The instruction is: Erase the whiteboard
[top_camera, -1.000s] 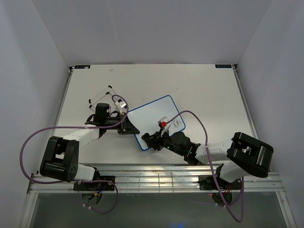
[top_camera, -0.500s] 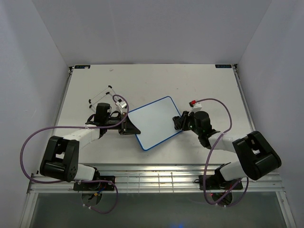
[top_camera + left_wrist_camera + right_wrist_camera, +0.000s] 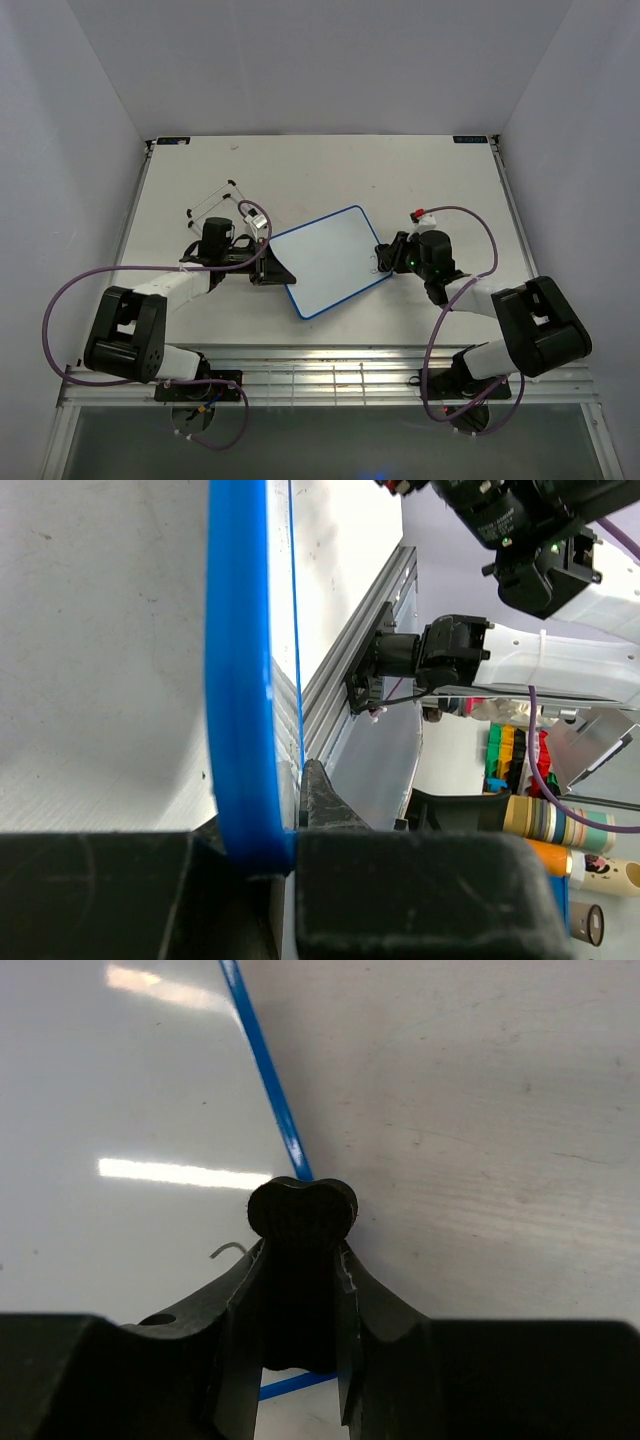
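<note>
The left gripper [image 3: 268, 268] stayed clamped on the blue rim of the whiteboard [image 3: 325, 260], which stretched away ahead of its fingers. The right gripper [image 3: 388, 255], closed on a black eraser [image 3: 300, 1208], had swung within the last second from the board's lower part out to its right rim. The scribble there was nearly gone, so erasing looked almost done. A faint hooked mark [image 3: 228, 1250] sat just left of its fingertips; ink or scratch, I could not tell. The left wrist view showed the board only edge-on.

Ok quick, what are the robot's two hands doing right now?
Left gripper: closed on the whiteboard edge.
Right gripper: closed, holding a small black eraser.
</note>
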Motion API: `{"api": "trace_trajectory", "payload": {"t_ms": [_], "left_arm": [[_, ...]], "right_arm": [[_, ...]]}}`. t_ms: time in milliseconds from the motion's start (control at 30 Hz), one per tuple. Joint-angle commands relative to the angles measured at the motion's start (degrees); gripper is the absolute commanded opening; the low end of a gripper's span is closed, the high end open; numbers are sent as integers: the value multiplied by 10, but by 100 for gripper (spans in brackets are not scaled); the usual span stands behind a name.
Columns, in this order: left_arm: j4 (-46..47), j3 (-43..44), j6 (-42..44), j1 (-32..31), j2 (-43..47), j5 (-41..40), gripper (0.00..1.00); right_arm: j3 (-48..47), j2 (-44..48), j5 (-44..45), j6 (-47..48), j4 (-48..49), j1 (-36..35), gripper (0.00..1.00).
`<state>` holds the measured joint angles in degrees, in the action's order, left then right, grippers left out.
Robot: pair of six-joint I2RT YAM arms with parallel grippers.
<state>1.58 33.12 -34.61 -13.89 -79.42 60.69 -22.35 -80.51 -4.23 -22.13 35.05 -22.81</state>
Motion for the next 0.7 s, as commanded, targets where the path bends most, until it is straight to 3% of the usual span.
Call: {"api": "trace_trajectory", "payload": {"t_ms": [0,133,267,367,600,667], "left_arm": [[18,-1,12,-5,21,70,0],[18,1,12,-5,19,70,0],[19,4,12,-5,15,71,0],[20,4,12,-4,15,71,0],[21,3,12,-5,16,71,0],[20,4,12,-4,17,70,0]], "right_arm": [[-6,-11,17,-1,-18,25,8],[1,-13,2,0,-7,29,8],[13,-4,-68,-4,49,19,8],[6,4,-84,16,72,-30,8],[-90,-42,-127,60,28,-159,8],[-96,-50,-131,60,27,-166,8]]}}
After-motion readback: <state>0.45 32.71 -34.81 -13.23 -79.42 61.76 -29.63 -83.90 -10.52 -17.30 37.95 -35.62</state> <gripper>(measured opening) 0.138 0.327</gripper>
